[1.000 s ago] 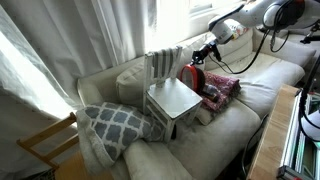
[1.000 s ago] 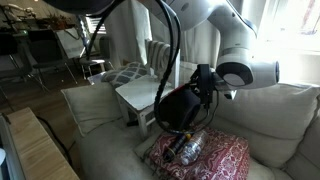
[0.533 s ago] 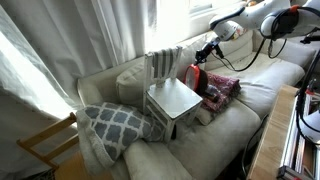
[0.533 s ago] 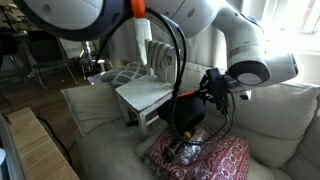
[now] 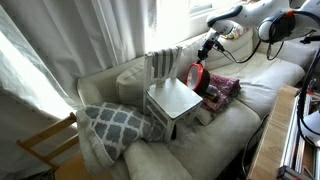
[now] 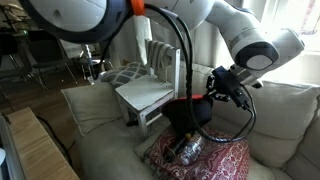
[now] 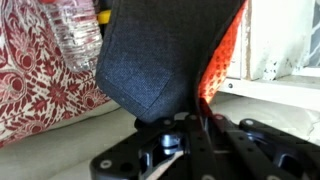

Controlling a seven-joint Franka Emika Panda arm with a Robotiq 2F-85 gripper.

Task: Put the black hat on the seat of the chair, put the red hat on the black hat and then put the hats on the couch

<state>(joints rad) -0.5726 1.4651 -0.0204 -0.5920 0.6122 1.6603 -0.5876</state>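
The hats (image 6: 188, 118) are above the cream couch (image 5: 260, 85).

The gripper (image 6: 222, 88) sits further from the chair (image 6: 140, 94) than before. The black hat (image 6: 188, 117) and red hat (image 5: 198, 76) follow beneath it.

Home living rm: big cream couch (image 5: 262, 80), window curtains (image 5: 60, 50), patterned cushion (image 5: 110, 125)
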